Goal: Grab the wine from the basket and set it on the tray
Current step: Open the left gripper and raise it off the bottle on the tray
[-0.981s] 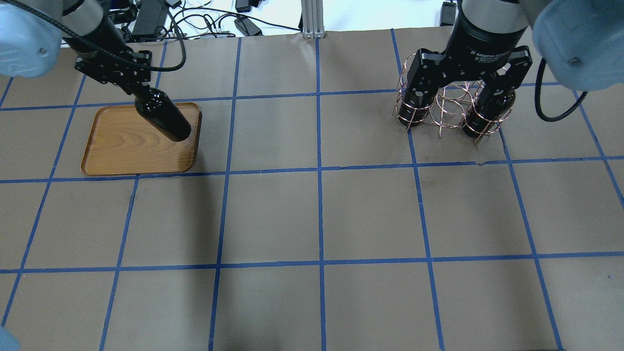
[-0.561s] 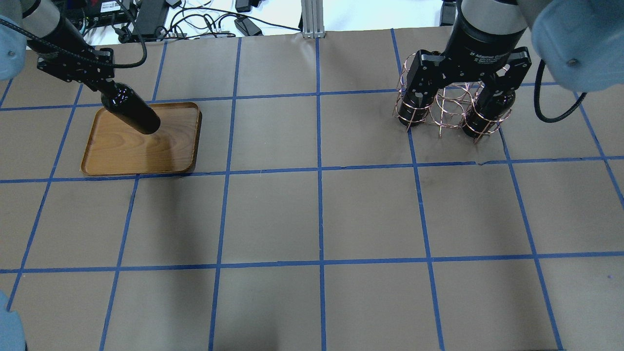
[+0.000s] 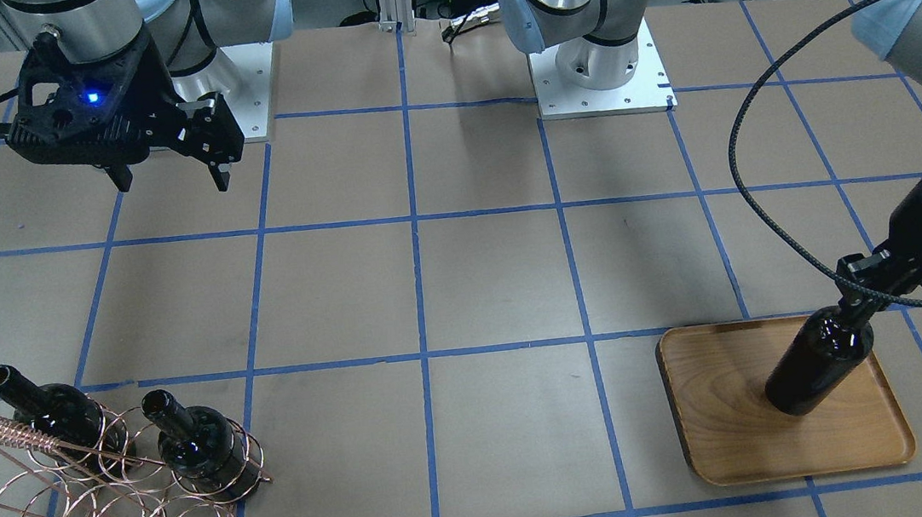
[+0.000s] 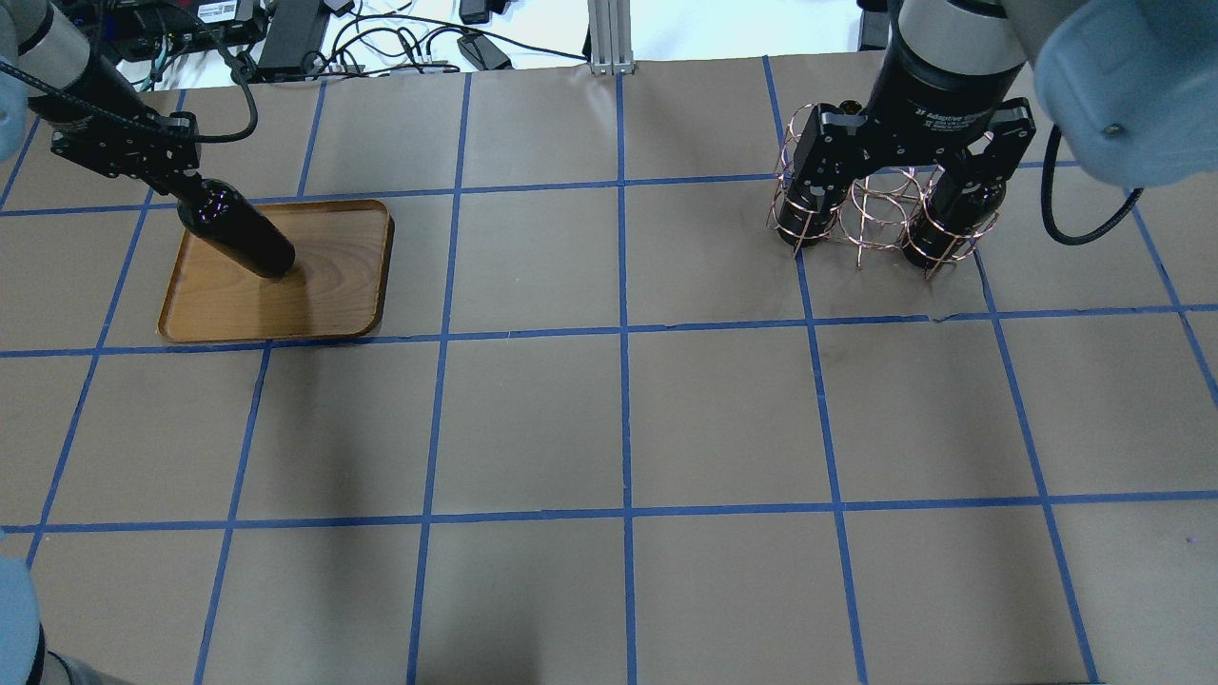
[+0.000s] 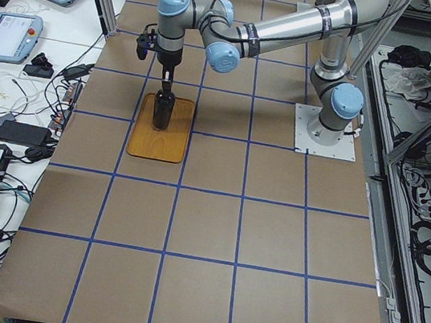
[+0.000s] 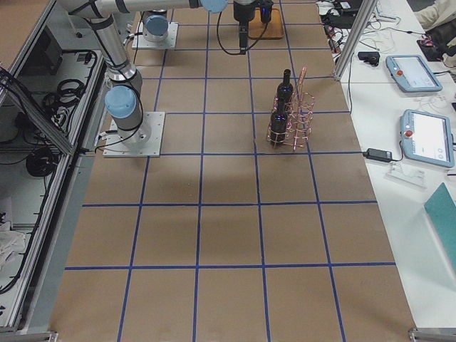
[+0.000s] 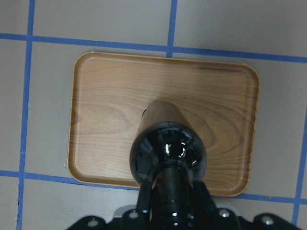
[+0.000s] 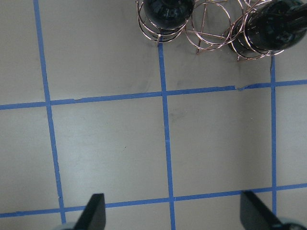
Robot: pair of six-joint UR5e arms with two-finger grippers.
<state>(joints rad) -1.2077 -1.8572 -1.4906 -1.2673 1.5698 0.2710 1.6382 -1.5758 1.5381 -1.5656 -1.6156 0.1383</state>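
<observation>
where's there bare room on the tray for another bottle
Tray is bare either side of the bottle: the strip toward the basket and the opposite one. Mid-tray is crowded: left gripper holds the bottle there.

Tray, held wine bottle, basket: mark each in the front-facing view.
tray (image 3: 728,436), front-facing view, bare wood left of the bottle.
wine bottle (image 3: 819,362), front-facing view, mid body.
basket (image 3: 4,431), front-facing view, coiled handle bar.

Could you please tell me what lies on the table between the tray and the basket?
Nothing: in the overhead view the stretch between the tray and the basket is bare brown paper crossed by blue tape lines.
</observation>
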